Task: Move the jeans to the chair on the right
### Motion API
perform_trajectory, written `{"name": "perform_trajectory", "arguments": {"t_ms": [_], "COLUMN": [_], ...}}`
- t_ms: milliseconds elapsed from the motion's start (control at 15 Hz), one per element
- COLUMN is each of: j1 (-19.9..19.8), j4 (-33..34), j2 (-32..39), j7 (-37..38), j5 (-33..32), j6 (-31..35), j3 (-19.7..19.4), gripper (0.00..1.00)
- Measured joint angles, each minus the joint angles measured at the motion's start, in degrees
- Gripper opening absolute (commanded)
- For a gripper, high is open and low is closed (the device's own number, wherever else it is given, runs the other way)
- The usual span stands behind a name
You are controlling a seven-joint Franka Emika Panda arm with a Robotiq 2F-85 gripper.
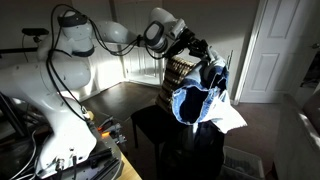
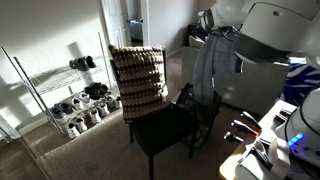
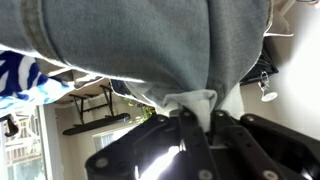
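Observation:
The jeans (image 1: 200,100) hang in the air from my gripper (image 1: 213,68), dark blue denim with paler inner patches. In an exterior view they dangle as a long grey-blue strip (image 2: 205,70) beside a black chair (image 2: 165,128). In the wrist view the denim (image 3: 130,40) fills the upper picture, and my gripper (image 3: 192,112) is shut on a bunched fold of the jeans. In an exterior view the jeans hang over a dark hamper beside the chair.
A woven-pattern chair back (image 2: 135,75) stands behind the black seat. A wire shoe rack (image 2: 70,95) with several shoes stands against the wall. A white door (image 1: 272,50) is at the back. Cables and equipment (image 2: 265,130) lie by the robot base.

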Motion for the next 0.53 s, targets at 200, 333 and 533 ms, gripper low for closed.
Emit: {"name": "perform_trajectory", "arguments": {"t_ms": [200,333,533], "j1": [-2.61,-3.53,-3.60], "j4": [0.75,1.32,2.44], "j2": [0.02,0.12,0.72], "j7": [0.00,0.00,0.00], "j5": [-3.50,-5.16,-6.69], "j6": [-1.08,-1.23,-1.23], "j3": [1.50,1.93,1.95], "gripper": [0.03,0.03,0.03]}}
